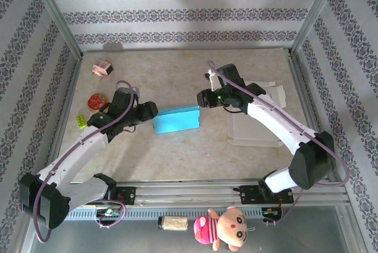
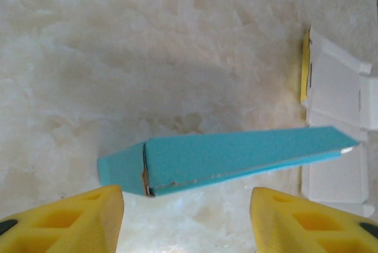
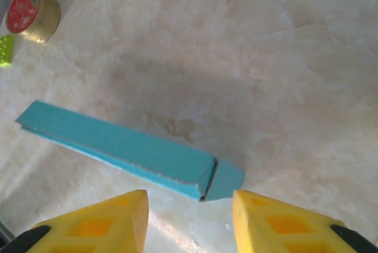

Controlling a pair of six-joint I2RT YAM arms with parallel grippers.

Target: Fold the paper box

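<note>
Top external: blue paper box [image 1: 177, 120] lay centre-frame, folded up into a box shape; left gripper [image 2: 186, 203] and right gripper [image 3: 189, 203] stood spread, empty. Uneven end pressure could buckle it.

My left wrist view cuts off both yellow fingers [image 2: 71, 217] at the bottom edge and the flat white cardboard [image 2: 336, 117] at the right. My right wrist view clips a green block [image 3: 5, 50] at its left edge. From above, I cannot identify the small pink object [image 1: 102, 68].
</note>
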